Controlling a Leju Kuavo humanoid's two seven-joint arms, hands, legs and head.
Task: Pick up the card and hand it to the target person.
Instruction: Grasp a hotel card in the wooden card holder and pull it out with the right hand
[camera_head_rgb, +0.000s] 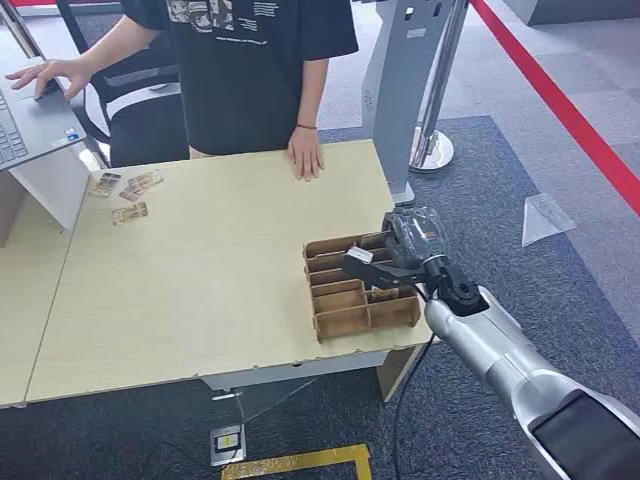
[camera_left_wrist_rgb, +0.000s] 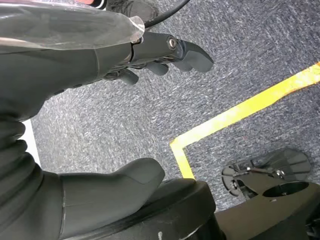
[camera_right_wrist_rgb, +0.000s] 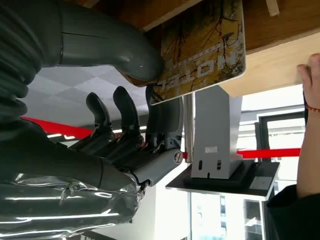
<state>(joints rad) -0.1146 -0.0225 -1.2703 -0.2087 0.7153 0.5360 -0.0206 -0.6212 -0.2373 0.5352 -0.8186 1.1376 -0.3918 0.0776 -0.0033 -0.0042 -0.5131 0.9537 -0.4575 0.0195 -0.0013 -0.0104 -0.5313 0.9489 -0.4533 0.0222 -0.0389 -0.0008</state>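
In the right wrist view a yellow-brown printed card (camera_right_wrist_rgb: 202, 47) is pinched between the thumb and the dark fingers of my right hand (camera_right_wrist_rgb: 124, 130). In the head view my right hand (camera_head_rgb: 392, 262) sits over the far right corner of the slotted wooden tray (camera_head_rgb: 332, 315), and the card itself is hard to make out there. The person in a black T-shirt (camera_head_rgb: 249, 70) stands across the table and rests a hand (camera_head_rgb: 306, 155) on its far edge. My left hand (camera_left_wrist_rgb: 56, 70) hangs over the carpet with its fingers apart, holding nothing.
Several more cards (camera_head_rgb: 130, 213) lie at the table's (camera_head_rgb: 211, 270) far left, near an open laptop (camera_head_rgb: 30, 120) where the person's other hand rests. A grey kiosk stand (camera_head_rgb: 400, 100) rises behind the table's right corner. Yellow floor tape (camera_left_wrist_rgb: 241, 107) marks the carpet.
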